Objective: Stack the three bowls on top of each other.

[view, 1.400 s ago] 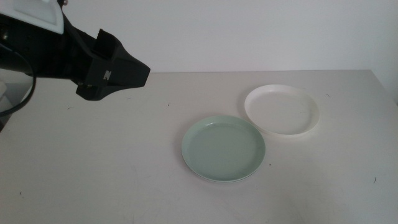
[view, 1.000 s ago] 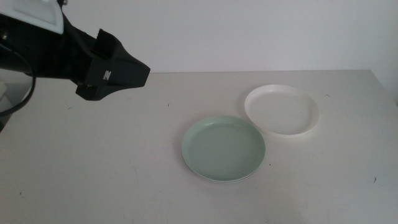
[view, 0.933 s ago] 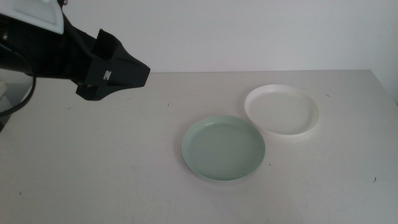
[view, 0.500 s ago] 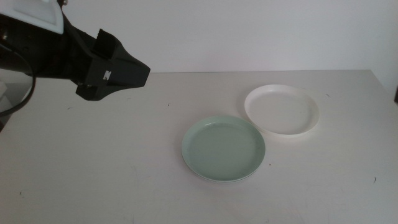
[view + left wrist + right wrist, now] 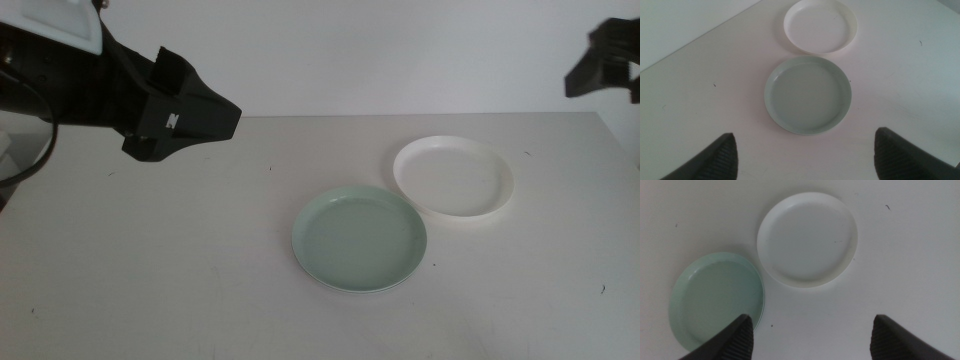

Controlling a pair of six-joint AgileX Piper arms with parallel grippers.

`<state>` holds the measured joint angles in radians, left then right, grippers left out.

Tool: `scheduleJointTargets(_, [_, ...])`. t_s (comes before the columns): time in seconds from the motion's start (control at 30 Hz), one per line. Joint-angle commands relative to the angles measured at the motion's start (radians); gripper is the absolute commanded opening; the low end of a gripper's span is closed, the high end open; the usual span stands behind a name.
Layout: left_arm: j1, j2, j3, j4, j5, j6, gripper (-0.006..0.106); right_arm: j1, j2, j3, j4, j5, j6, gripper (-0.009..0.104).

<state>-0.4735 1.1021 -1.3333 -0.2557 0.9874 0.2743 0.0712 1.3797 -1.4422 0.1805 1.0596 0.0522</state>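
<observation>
Worktop [image 5: 150, 270]: one, off-white, matt, a few small dark specks on it; it carries all the dishes in view.

Left arm: one, black, with a white housing at its top; it enters from the left side of the middle view, high over the worktop's left part. A small pale mark sits on its black casing, shaped like an N or Z. Left tool [image 5: 805, 155]: released, the two dark jaws wide apart, nothing between them, raised above and well apart from the dishes.

Right arm: one, only a dark part at the upper right corner of the middle view. Right tool [image 5: 810, 337]: released, jaws spread wide and empty, hanging above the white dish and the green one's edge.

Bowls, counted: two dish tops visible, equal in size, shallow, low-rimmed.
- Mint green bowl [image 5: 360, 238]: near the worktop's middle, upright, empty. A thin second rim line shows under its near edge; whether another dish lies beneath cannot be told.
- White bowl [image 5: 453, 176]: behind and to the right of the green one, upright, empty, rims just beside each other.

No readable labels on either bowl.
</observation>
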Motion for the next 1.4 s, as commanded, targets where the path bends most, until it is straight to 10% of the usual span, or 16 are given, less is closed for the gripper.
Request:
scheduleJointTargets(0.0, [-0.005, -0.015, -0.024, -0.014, -0.052, -0.005, 0.105, -0.007, 0.046, -0.106, -0.011, -0.003, -0.003, 0.059])
scheduleJointTargets(1.37, [-0.005, -0.015, -0.024, -0.014, -0.052, -0.005, 0.105, -0.068, 0.871, -0.573, -0.011, -0.037, -0.013, 0.049])
